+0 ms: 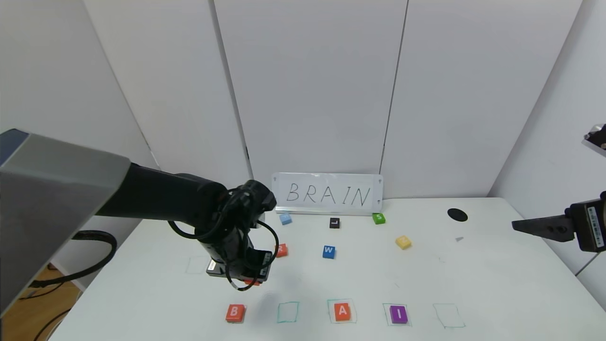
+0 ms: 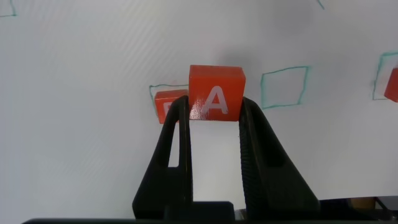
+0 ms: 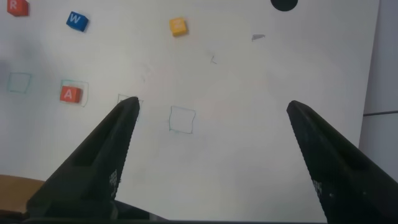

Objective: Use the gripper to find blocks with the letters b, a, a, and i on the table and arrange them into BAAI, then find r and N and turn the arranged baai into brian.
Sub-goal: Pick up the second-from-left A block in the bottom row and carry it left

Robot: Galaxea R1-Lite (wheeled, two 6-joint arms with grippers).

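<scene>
An orange-red A block point(image 2: 216, 93) with a white letter is being pinched between the fingers of the left end effector point(image 2: 215, 115), held above the table point(image 1: 497, 284) behind the front row. In that row an orange-red B block point(image 1: 235, 312), a second A block point(image 1: 342, 311) and a purple I block point(image 1: 398, 314) are lying flat, with an empty green square point(image 1: 288, 312) being left between B and A. The R block point(image 1: 281, 250) and the yellow block point(image 1: 403, 242) are sitting farther back. The right end effector point(image 3: 211, 162) is being held spread wide, nothing gripped, at the table's right edge.
</scene>
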